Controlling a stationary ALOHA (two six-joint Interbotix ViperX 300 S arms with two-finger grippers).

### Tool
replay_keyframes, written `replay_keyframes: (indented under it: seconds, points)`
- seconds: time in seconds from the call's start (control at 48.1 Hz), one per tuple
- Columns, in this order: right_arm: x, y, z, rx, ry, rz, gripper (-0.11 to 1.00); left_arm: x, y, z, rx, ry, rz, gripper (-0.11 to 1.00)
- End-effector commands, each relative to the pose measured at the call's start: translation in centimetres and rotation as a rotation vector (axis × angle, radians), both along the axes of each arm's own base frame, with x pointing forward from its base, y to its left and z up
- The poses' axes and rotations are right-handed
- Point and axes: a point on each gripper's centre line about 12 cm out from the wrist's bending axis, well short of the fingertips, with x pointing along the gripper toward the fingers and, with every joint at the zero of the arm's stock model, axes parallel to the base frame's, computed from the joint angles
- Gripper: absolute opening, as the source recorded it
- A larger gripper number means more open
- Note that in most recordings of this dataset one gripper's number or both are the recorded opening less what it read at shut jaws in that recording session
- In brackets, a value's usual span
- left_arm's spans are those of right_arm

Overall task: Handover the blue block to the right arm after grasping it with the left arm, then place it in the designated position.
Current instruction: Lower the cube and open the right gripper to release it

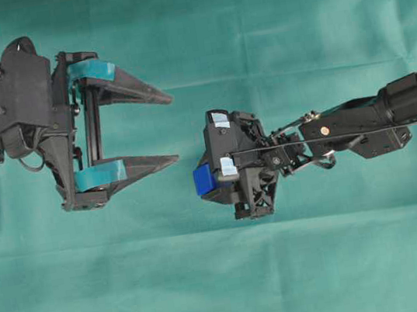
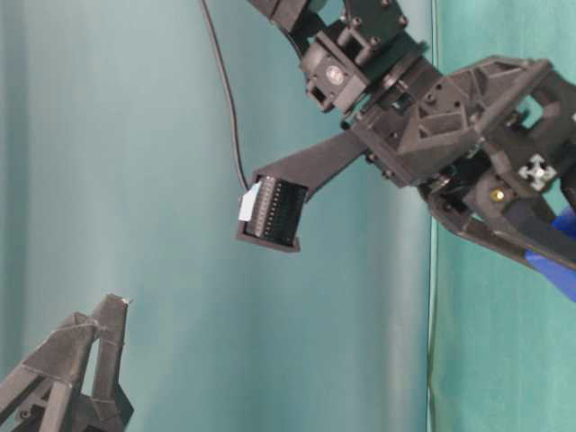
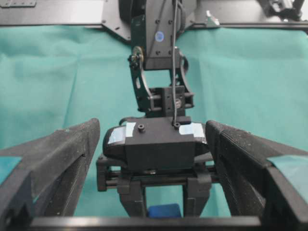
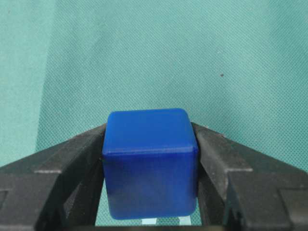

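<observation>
- The right gripper (image 4: 149, 192) pinches the block (image 4: 150, 163) between its two plain black fingers (image 4: 72, 168); each finger presses a side face of the cube, which sits square between the tips.
- From overhead the block (image 1: 203, 179) shows as a blue patch at the left end of the right gripper (image 1: 206, 180), near the middle of the cloth (image 1: 227, 279); the gripper tilts downward there, and whether the cube touches the cloth I cannot tell.
- The right arm (image 1: 376, 119) reaches in from the right edge, angled slightly down toward its wrist.
- The left gripper (image 1: 165, 127) stands spread wide, holding nothing; its teal-banded fingers (image 1: 123, 86) point right, toward the block, with a clear gap of cloth between tips and cube.
- From the left wrist camera, the two ridged fingers (image 3: 62, 159) frame the right arm's wrist head-on; a sliver of the block (image 3: 164, 210) shows low down behind it.
- At table level the block (image 2: 560, 261) is a blue edge at the far right, under the right gripper's body.
- The white marks are visible to me on the right gripper in the overhead view.
</observation>
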Motion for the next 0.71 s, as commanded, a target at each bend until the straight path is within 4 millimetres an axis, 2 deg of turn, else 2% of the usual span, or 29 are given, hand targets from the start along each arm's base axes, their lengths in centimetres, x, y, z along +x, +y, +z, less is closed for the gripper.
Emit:
replay_keyframes:
  seconds: [0.0,0.687]
  points:
    - [0.77,-0.07,1.54,0.010,-0.051,-0.005,0.51,0.15,0.05,1.14,0.001,-0.031,0.001,1.00]
    - [0.74,0.02,1.56,0.038,-0.068,-0.016,0.52,0.15,0.05,1.14,0.001,-0.031,0.001,1.00]
